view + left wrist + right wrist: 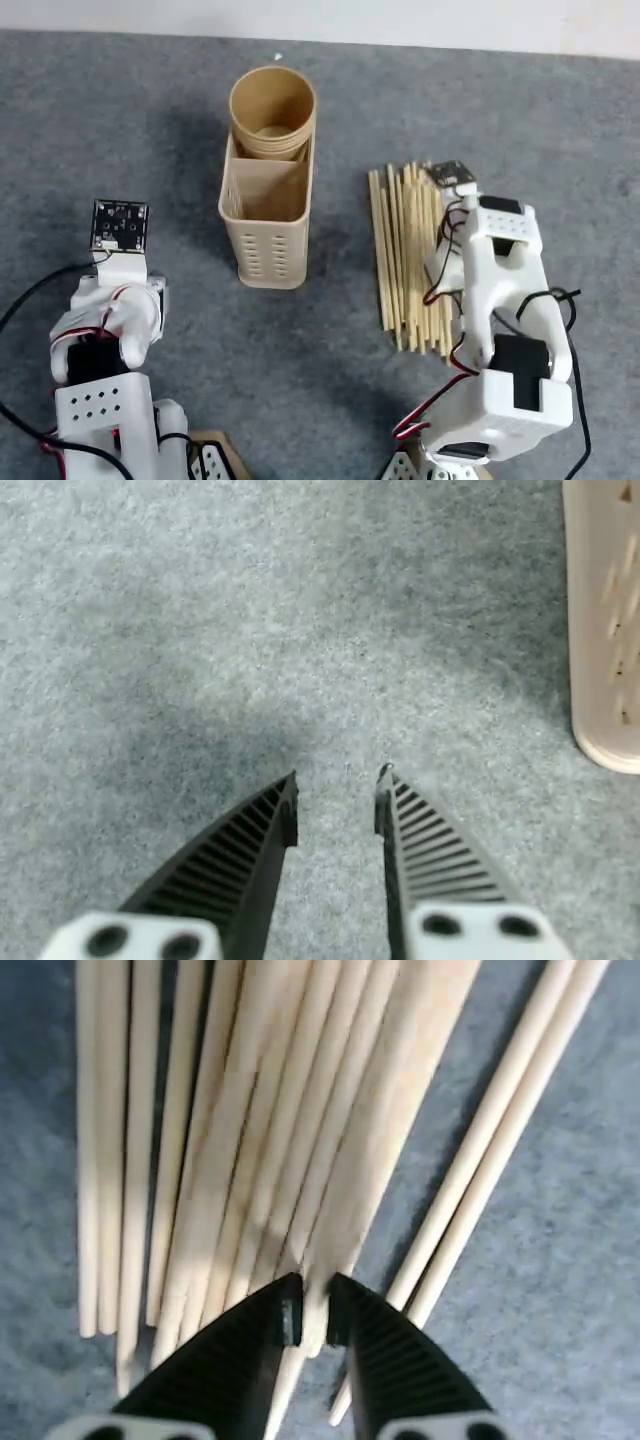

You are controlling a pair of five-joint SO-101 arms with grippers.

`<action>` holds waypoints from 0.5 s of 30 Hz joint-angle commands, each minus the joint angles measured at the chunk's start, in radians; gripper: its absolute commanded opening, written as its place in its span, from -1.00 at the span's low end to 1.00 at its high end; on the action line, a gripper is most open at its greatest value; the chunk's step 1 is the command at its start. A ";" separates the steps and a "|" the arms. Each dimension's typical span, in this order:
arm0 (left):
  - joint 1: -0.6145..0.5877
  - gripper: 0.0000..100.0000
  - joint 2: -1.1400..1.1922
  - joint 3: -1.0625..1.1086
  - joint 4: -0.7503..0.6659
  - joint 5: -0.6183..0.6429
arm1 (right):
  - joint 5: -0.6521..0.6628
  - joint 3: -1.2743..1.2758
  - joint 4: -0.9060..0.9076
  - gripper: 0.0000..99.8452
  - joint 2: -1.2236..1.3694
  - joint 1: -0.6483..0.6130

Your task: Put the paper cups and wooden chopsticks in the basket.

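Grey felt across the table, with a beige perforated basket upright near the middle, closer to the far edge than the near one. Stacked paper cups seated in its far compartment, rims standing above the basket's wall. Toward the right edge, wooden chopsticks flat on the felt in a loose row, ends pointing at the far and near edges, apart from the basket. Right gripper down on the row, its black ribbed fingers drawn narrow over a stick close to its end, neighbouring sticks touching on either side. Left gripper hanging toward the near-left corner, fingers parted by a moderate gap over bare felt, near the basket's wall.
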 commanded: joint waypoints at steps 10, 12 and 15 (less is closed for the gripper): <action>0.015 -0.68 -0.004 -0.004 -0.017 0.011 | -0.011 -0.183 0.136 -0.97 -0.012 -0.012; 0.015 -0.68 -0.004 -0.004 -0.017 0.011 | -0.011 -0.188 0.133 -0.97 -0.007 -0.012; 0.015 -0.68 -0.004 -0.004 -0.017 0.011 | -0.012 -0.183 0.093 -0.91 0.005 -0.012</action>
